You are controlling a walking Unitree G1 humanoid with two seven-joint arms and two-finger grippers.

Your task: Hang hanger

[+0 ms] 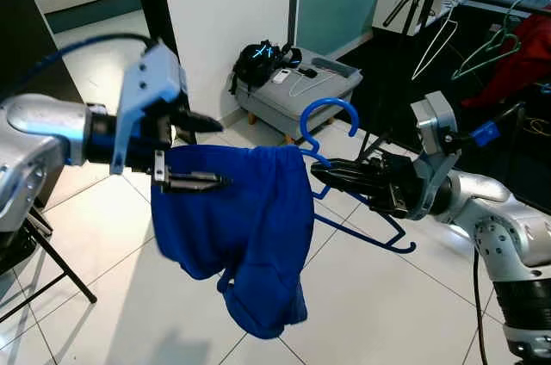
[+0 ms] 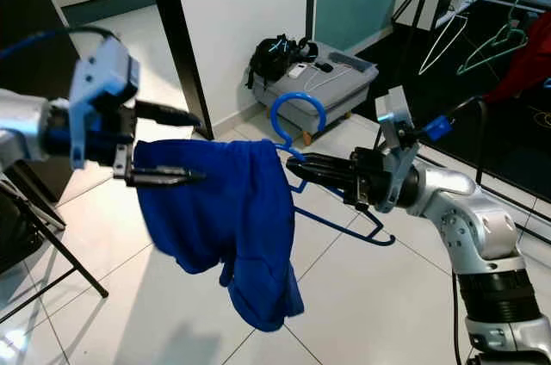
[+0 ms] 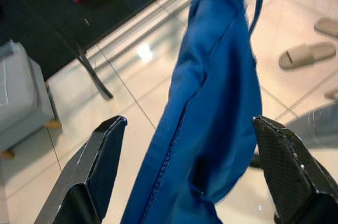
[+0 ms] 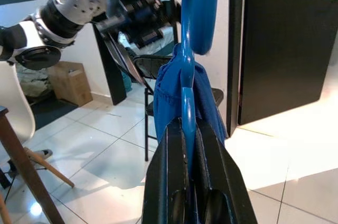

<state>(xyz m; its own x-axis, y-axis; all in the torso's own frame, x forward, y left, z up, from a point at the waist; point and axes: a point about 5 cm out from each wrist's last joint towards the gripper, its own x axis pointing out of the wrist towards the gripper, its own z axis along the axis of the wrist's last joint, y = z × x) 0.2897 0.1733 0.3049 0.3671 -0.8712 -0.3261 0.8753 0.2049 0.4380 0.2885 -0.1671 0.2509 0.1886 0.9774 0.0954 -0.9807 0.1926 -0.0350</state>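
Observation:
A blue plastic hanger (image 1: pixel 328 107) is held out over the tiled floor, its hook pointing up. My right gripper (image 1: pixel 317 173) is shut on the hanger just below the hook; the right wrist view shows the blue bar (image 4: pixel 184 102) pinched between its fingers. A blue garment (image 1: pixel 250 227) is draped over the hanger's left half and hangs down. My left gripper (image 1: pixel 222 153) is open at the garment's left end, one finger above the cloth edge and one in front of it. Seen from the left wrist, the cloth (image 3: pixel 216 76) passes between the two widely spread fingers.
A grey padded bench (image 1: pixel 301 94) with a black bag (image 1: pixel 261 59) stands by the white wall behind. A clothes rack (image 1: pixel 448 3) with empty hangers and a red garment (image 1: pixel 516 55) is at the back right. Black chair legs (image 1: pixel 52 262) stand at the left. Slippers (image 3: pixel 306 55) lie on the floor.

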